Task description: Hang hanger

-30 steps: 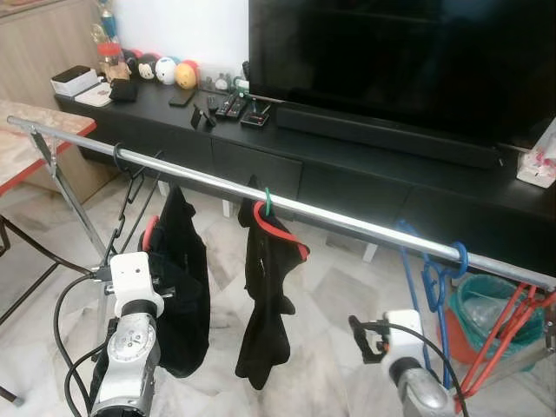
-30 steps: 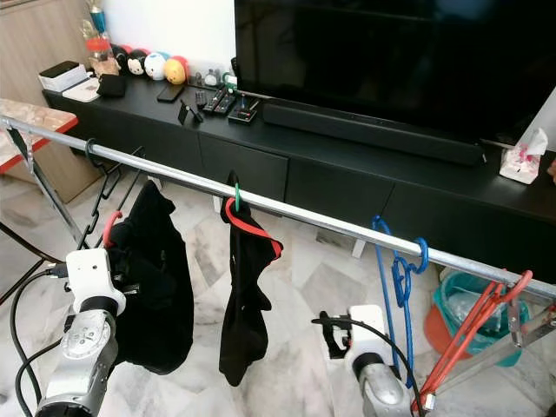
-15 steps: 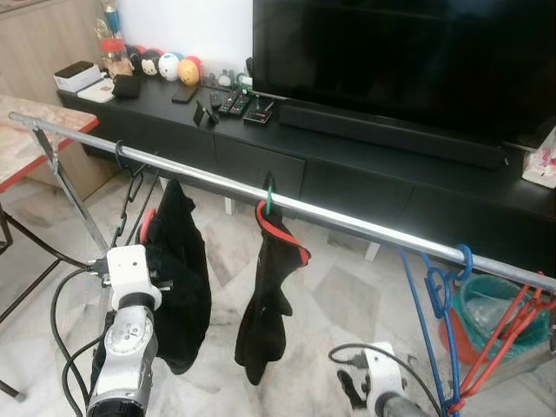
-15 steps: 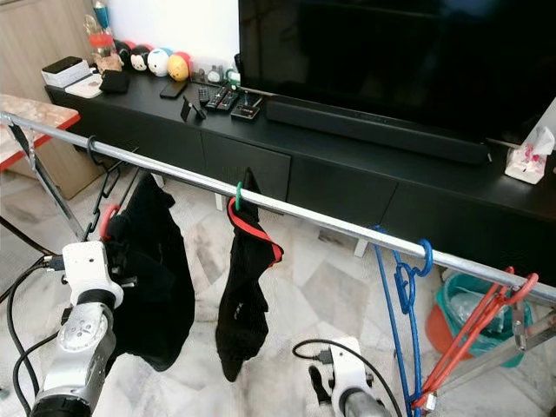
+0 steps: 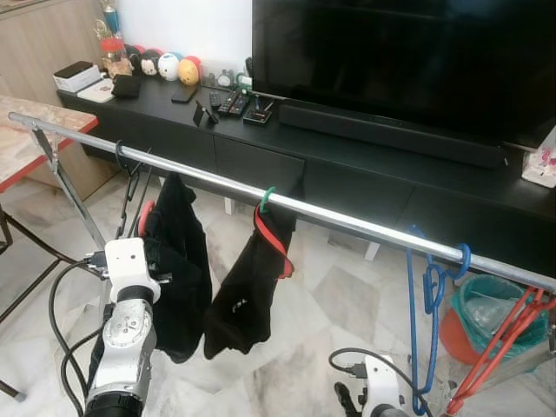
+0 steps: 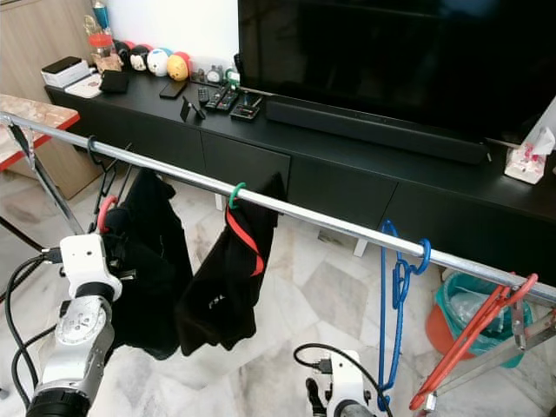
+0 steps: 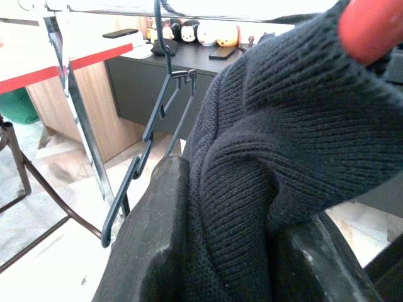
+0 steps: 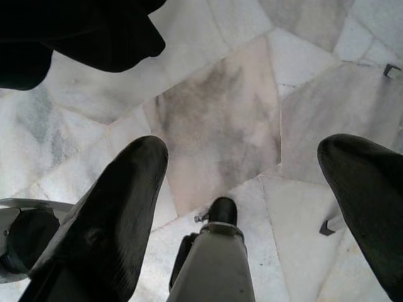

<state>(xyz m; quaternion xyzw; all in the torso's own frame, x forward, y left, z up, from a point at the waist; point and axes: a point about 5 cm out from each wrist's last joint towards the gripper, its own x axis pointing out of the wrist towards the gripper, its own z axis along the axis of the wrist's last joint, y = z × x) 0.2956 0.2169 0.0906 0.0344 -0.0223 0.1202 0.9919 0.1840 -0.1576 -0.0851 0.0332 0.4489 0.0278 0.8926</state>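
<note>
My left gripper [image 7: 233, 251] is clenched on the black knitted garment [image 5: 178, 261] that drapes from a red plastic hanger [image 5: 146, 217], its two black fingers [image 7: 154, 251] pinching a thick fold of the wool. That hanger sits up near the long silver metal rail [image 5: 347, 224] of the drying rack, but its hook shows below the bar, so it is not over the bar yet but resting in my grip just below it. Just beside it on the rail hangs a hanger with a green hook [image 5: 268, 201], which is plainly hooked over the bar and carries a second black garment [image 5: 239, 304] that tilts out toward my left arm. Farther along toward my right, a bare blue plastic hanger [image 5: 427, 295] and some bare red hangers [image 5: 499, 343] hang from the rail, and a thin black wire hanger [image 5: 130, 178] hangs at its other end. My right gripper [image 8: 245, 207] is low and released, fingers spread wide over the pale marble floor [image 8: 214, 113], holding nothing. I judge one hanging done; mine needs seating and letting go.
</note>
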